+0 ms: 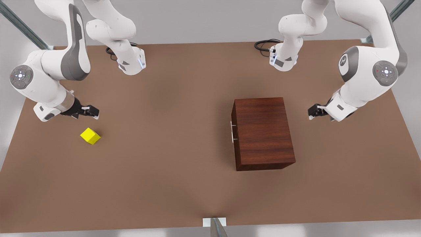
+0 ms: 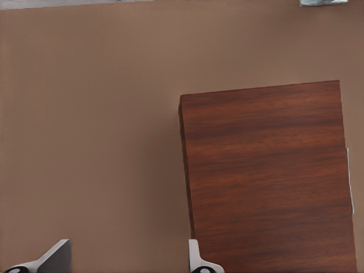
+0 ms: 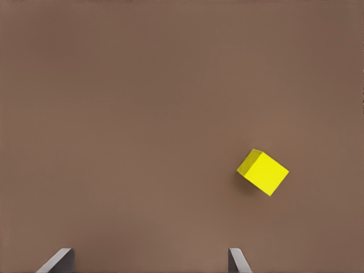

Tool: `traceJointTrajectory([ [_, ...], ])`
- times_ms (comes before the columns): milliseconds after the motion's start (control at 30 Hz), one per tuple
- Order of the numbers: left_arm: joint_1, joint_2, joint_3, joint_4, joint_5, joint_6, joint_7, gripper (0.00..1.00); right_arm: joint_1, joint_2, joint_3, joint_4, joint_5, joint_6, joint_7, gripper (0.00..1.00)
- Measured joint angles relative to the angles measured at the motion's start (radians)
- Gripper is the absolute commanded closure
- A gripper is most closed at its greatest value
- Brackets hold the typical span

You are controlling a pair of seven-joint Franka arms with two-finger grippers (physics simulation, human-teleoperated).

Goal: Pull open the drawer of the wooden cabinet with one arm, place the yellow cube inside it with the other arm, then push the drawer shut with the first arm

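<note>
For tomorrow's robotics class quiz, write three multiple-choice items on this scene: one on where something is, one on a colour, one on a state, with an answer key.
1. Where does the yellow cube lie?
A. on the cabinet
B. on the table, near the right gripper
C. inside the drawer

2. What colour is the wooden cabinet?
A. dark reddish-brown
B. white
C. yellow

3. What state is the drawer in?
A. pulled fully out
B. removed
C. shut

Key: 1 B, the cube rests on bare table at the front view's left; 2 A, glossy wood grain shows; 3 C, its handle sits flush against the cabinet, while the open left gripper waits beside the cabinet, opposite the handle.
</note>
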Motion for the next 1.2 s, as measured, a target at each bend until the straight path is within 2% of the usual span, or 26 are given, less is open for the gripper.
traceJointTrajectory([
  [167,-0.051,0.016,-0.012,0.029,0.002,0.020,-0.005,0.00,-0.025,0.010,0.000,0.003,-0.001,0.019,0.005,0.00],
  [333,-0.355,0.170,-0.018,0.207,0.063,-0.012,-0.087,0.00,-0.038,0.031,-0.002,0.018,0.000,0.025,0.014,0.00],
  [533,-0.533,0.343,-0.030,0.336,0.101,-0.022,-0.298,0.00,-0.038,0.065,-0.008,0.047,0.005,0.006,0.100,0.00],
  [833,-0.574,0.476,-0.026,0.354,0.156,0.034,-0.575,0.00,-0.060,0.092,-0.017,0.046,0.041,0.029,0.254,0.00],
  [1200,-0.641,0.569,-0.026,0.408,0.263,0.087,-0.802,0.00,-0.220,0.125,-0.014,0.047,0.044,0.082,0.387,0.00],
])
